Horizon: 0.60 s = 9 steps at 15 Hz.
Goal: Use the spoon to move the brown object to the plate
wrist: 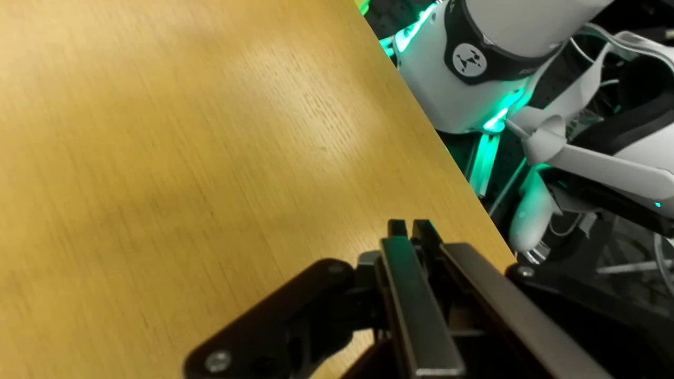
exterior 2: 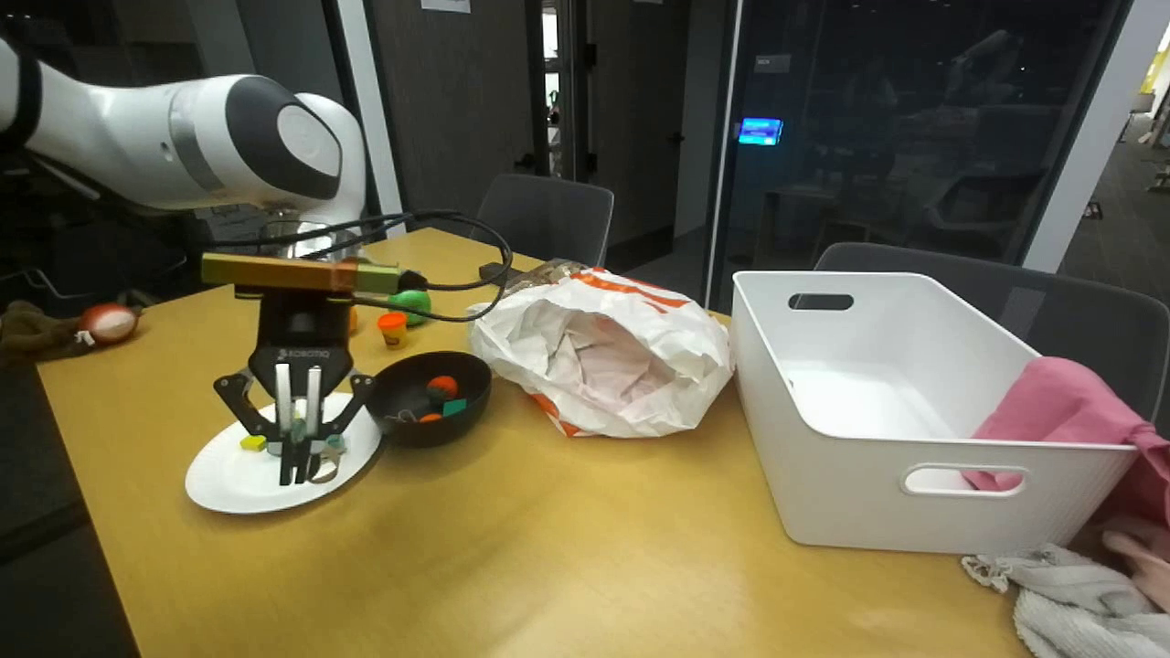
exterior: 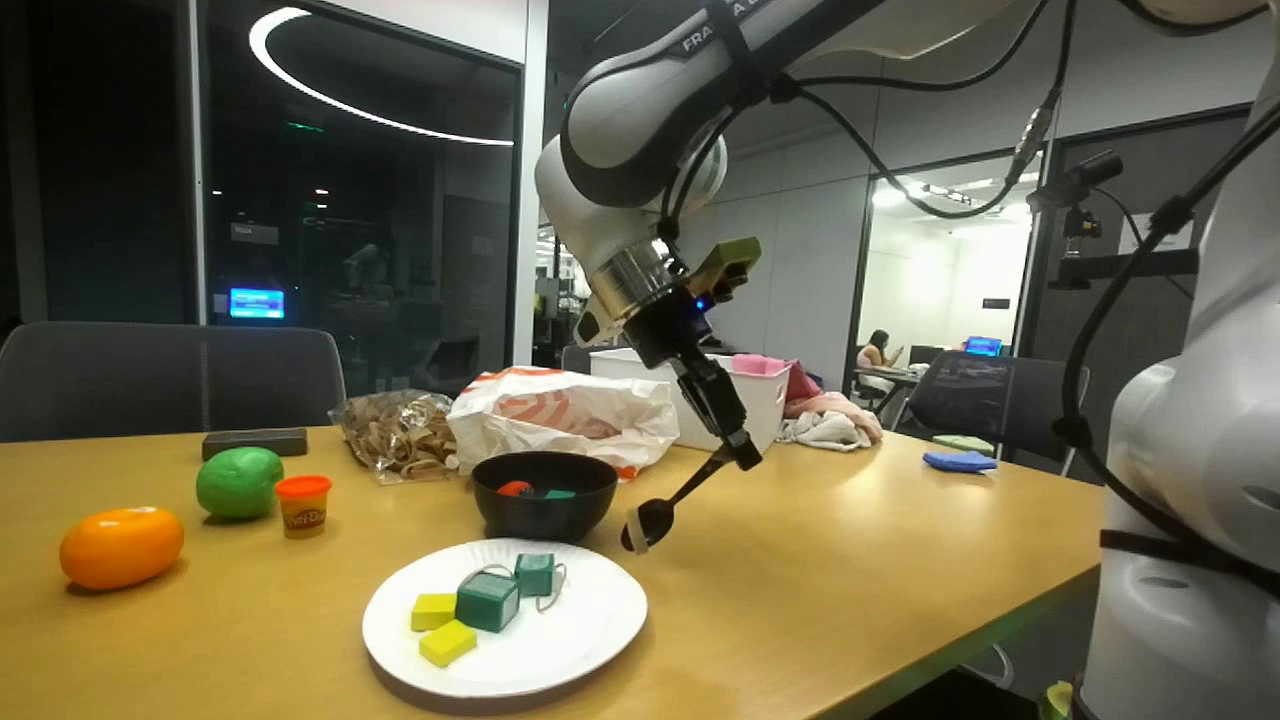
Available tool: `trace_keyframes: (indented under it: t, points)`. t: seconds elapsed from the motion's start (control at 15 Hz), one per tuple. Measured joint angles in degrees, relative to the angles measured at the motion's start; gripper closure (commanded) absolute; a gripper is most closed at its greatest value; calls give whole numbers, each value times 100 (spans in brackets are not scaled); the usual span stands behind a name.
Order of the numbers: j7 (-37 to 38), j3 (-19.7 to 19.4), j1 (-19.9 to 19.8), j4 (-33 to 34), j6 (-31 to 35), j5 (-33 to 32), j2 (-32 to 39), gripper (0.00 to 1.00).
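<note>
My gripper is shut on the handle of the dark spoon, which slants down to its bowl, right of the plate in an exterior view. A pale brownish piece shows at the spoon's bowl; whether it is the brown object I cannot tell for sure. The white plate holds green and yellow blocks; it also shows behind the gripper in an exterior view. The spoon's head is above the table, close to the plate's rim. In the wrist view the fingertips are close together and the spoon is hidden.
A dark bowl with red and green pieces stands behind the plate. A white bag, a white bin, an orange-lidded tub, a green fruit and an orange fruit stand on the table.
</note>
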Motion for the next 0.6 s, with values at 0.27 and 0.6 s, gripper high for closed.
trace_keyframes:
  t: [0.27,0.6]
  points:
    - [-23,176,333,-295,289,-168,-161,92]
    - [-24,330,623,-369,854,-411,-214,91]
